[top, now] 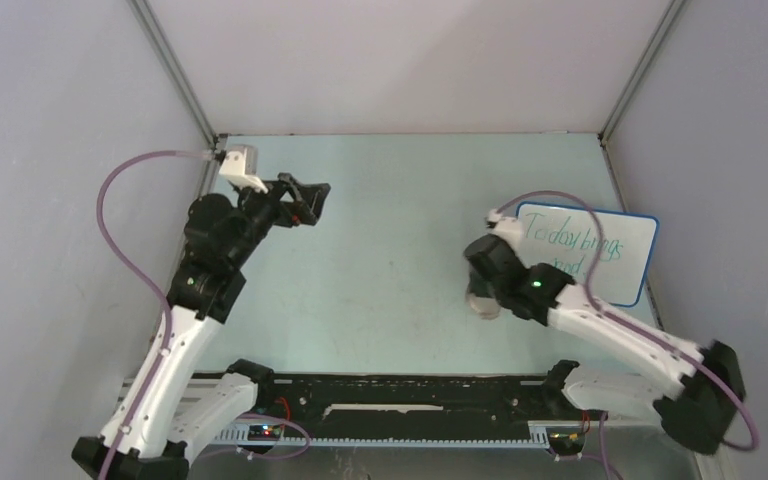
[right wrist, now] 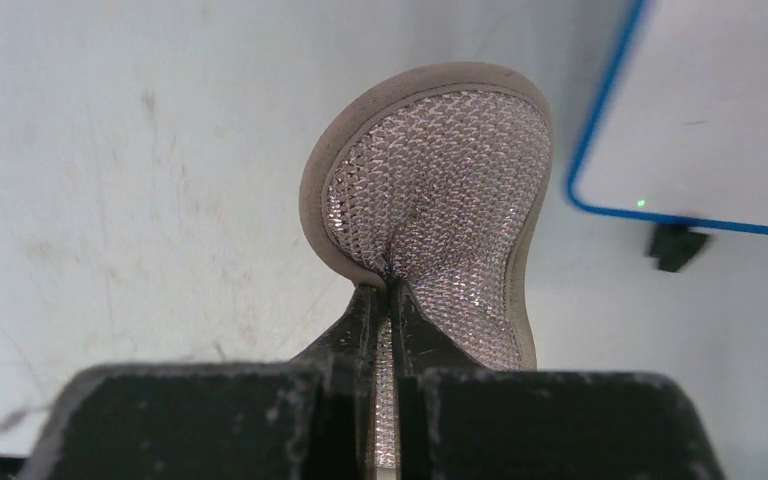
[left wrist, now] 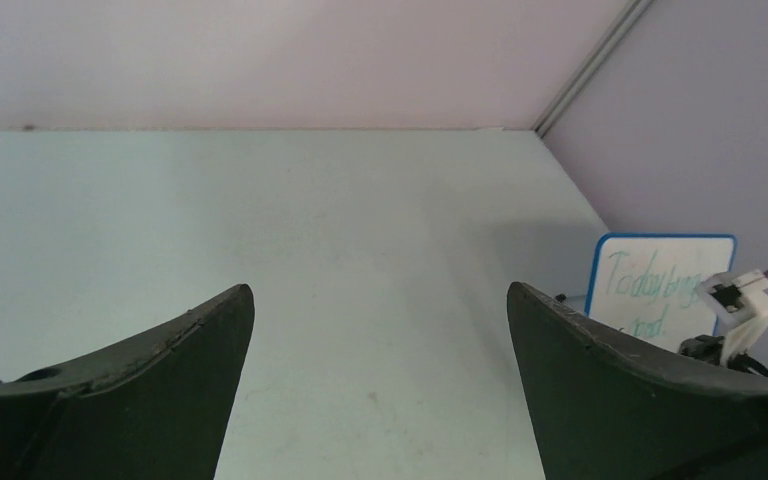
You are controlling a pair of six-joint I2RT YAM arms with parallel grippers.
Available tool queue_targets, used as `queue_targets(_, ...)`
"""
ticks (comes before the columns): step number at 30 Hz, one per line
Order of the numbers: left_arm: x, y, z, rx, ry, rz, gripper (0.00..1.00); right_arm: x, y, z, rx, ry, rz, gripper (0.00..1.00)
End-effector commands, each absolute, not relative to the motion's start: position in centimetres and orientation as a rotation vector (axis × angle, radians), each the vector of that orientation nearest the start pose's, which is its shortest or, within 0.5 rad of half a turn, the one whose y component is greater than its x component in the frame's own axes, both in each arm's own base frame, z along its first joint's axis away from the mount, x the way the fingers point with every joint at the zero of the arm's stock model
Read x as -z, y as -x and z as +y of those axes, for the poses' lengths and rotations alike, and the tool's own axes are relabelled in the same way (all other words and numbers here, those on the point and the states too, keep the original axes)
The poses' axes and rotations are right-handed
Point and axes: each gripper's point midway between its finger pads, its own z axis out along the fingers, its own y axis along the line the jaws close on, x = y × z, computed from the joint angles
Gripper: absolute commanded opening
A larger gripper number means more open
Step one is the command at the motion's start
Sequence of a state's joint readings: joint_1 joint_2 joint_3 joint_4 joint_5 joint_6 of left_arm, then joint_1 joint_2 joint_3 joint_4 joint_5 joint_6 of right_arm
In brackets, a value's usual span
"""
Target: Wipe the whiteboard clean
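I log: right gripper (right wrist: pixel 390 292) pinches grey-beige oval mesh sponge (right wrist: pixel 440 170); left gripper (left wrist: pixel 378 300) gapes wide, empty. Far-right blue-rimmed glossy whiteboard (top: pixel 628 248): green writing unerased.

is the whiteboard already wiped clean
No, green handwriting shows across the whiteboard in the top view.

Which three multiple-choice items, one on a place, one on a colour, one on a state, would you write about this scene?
1. Where is the whiteboard? A) near the right wall B) near the left wall C) between the arm bases
2. Which colour is its rim? A) red B) blue C) black
3. How are the right jaws? A) wide open B) shut on the sponge pad C) shut on nothing
Answers: A, the top view shows it there; B, its edge is blue; B, the pad is pinched between them.
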State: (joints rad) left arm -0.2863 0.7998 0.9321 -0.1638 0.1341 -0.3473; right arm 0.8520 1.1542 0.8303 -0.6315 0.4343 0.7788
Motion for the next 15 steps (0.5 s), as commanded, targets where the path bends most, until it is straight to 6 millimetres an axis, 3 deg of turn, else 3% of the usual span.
queue_targets(1, -42.3, -29.7, -14.1, 0.619, -0.087, 1.5, 0.99, -15.4, -23.2, 11.8, -0.157, -0.314, 2.252, 0.0)
queue_targets(3, -43.4, -30.3, -15.7, 0.644, -0.124, 1.497, 0.99, -16.5, -23.5, 9.3, -0.157, -0.391, 2.196, 0.0)
queue_targets(6, -42.8, -31.5, -18.4, 0.657, -0.212, 1.538, 0.99, -17.3, -23.7, 5.0, -0.099, -0.541, 2.13, 0.0)
queue_targets(11, -37.4, -32.6, -21.6, 0.731, -0.305, 1.669, 0.99, -17.1, -24.8, -0.5, -0.043, -0.741, 2.056, 0.0)
queue_targets(15, -34.9, -32.5, -22.5, 0.78, -0.317, 1.726, 0.99, -17.0, -26.3, -2.0, -0.039, -0.776, 2.039, 0.0)
